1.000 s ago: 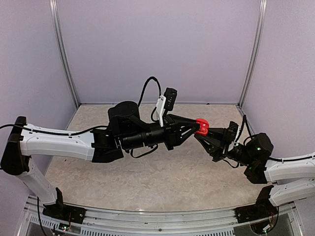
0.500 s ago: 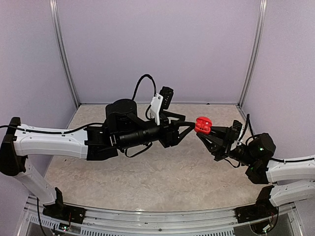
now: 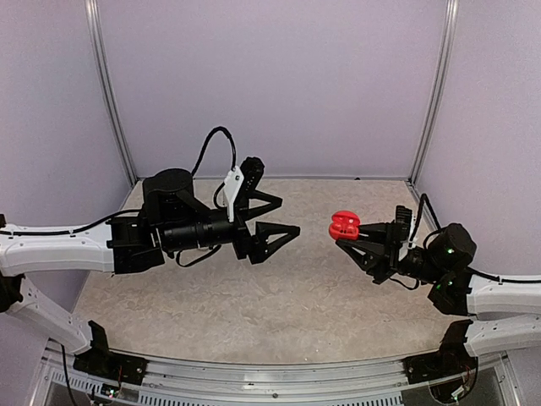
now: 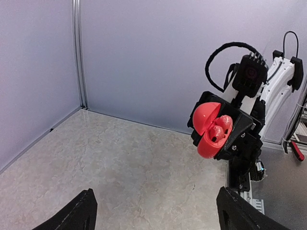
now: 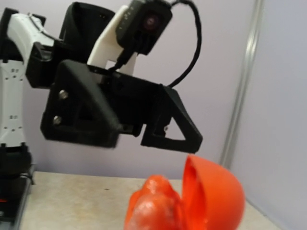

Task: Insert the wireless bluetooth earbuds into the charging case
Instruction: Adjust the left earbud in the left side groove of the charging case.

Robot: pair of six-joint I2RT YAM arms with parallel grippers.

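No lettering, label, brand or number is legible on any surface.

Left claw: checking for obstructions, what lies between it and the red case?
Nothing; the top view shows an open gap between the left claw and the red case.

One red case (image 4: 203, 115), two earbuds (image 4: 217, 132)

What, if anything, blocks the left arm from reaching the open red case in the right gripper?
Nothing visible, so probably yes. The left gripper hangs open, pointed at the red case, with only air between them. The right gripper holds the case above the table, opened toward the left gripper.
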